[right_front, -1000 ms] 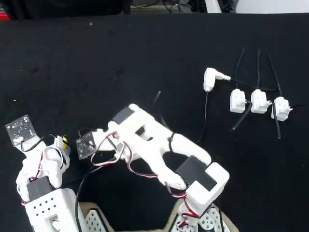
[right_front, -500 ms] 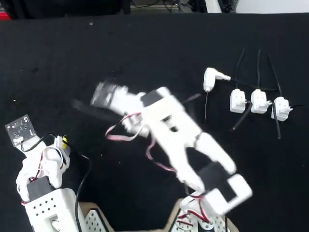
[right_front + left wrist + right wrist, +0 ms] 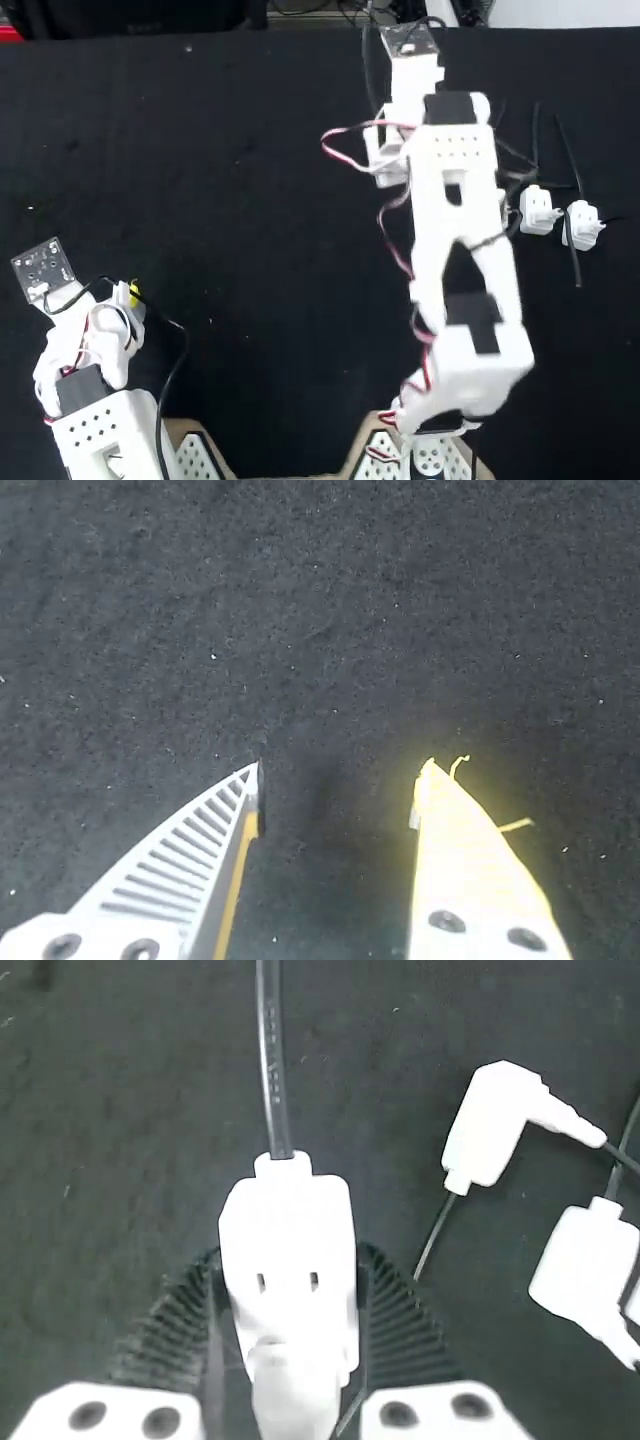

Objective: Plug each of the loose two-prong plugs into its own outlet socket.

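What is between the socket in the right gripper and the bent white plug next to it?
Bare black cloth separates socket and plug in the right wrist view; the plug's thin cord runs beside the gap.

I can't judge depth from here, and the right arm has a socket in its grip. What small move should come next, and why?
Probably shift the right gripper sideways toward the angled plug, which lies apart from it on the cloth. The gripper is shut on the socket, and the plug's narrow end points away from the socket, so the two need lining up before any push.
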`<act>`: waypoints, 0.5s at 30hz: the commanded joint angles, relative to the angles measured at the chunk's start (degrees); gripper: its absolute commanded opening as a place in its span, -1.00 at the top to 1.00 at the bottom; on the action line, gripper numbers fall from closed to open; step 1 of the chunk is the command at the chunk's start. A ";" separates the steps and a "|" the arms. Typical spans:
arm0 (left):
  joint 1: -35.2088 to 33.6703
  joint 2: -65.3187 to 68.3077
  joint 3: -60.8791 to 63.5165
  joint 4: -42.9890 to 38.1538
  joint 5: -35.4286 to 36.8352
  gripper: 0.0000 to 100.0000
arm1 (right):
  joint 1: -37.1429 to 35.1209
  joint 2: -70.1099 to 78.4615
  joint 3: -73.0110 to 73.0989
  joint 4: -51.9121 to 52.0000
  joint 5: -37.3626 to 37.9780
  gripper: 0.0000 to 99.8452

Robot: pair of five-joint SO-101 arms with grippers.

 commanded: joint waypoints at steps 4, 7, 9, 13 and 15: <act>-0.31 -0.62 -3.56 -0.26 0.35 0.51 | 1.76 20.53 -18.68 0.53 -5.36 0.98; -0.31 -0.62 -3.47 -0.26 0.35 0.51 | 2.99 29.32 -25.80 0.35 -7.65 0.98; -0.31 -0.62 -3.47 -0.26 0.35 0.51 | 4.22 34.95 -30.99 0.44 -8.70 0.98; -0.31 -0.62 -3.47 -0.26 0.35 0.51 | 6.07 44.26 -41.71 1.41 -8.70 0.97; -0.22 -0.62 -3.47 -0.26 0.35 0.51 | 6.24 48.13 -47.34 3.16 -8.53 0.93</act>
